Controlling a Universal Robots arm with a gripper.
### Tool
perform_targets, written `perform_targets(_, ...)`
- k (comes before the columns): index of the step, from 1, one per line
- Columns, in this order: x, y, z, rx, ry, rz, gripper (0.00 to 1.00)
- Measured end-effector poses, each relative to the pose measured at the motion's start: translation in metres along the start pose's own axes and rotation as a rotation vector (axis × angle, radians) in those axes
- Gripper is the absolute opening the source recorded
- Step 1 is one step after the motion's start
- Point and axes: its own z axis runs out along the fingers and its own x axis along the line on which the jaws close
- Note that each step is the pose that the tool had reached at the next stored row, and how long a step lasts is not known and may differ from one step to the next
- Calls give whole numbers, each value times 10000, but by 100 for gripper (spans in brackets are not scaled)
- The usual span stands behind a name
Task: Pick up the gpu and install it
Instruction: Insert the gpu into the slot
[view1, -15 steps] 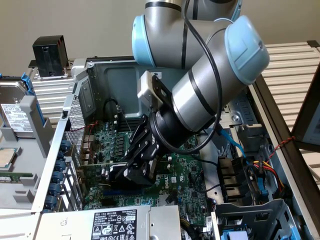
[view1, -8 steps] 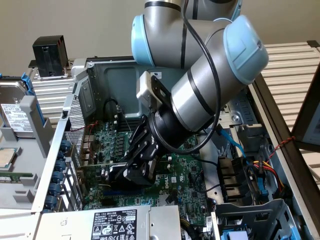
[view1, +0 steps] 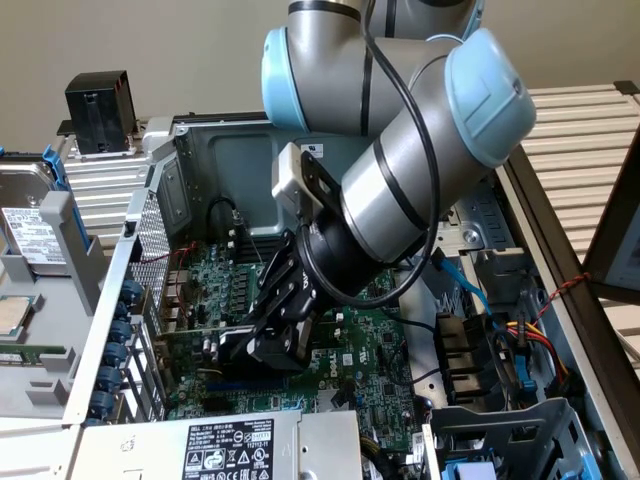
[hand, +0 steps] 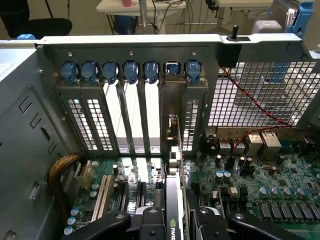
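Gripper clamped the gpu, lower centre of the exterior view; any tilt could have snagged its bracket on the rear panel or left it unseated.

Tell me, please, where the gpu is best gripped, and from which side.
Grip the gpu by its black shroud, across the two broad faces, from above. It stands on edge, bracket toward the slot wall, board edge toward the motherboard, leaving those faces free. The gripper is shut there.
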Motion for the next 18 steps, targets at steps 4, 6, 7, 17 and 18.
perform_targets(4, 0, 2, 2, 11, 0, -2, 27)
perform_targets(6, 0, 3, 3, 12, -1, -2, 27)
perform_targets(7, 0, 3, 3, 12, -1, -2, 27)
perform_targets(17, 0, 4, 4, 12, -22, -3, 27)
perform_targets(18, 0, 4, 4, 11, -28, -1, 27)
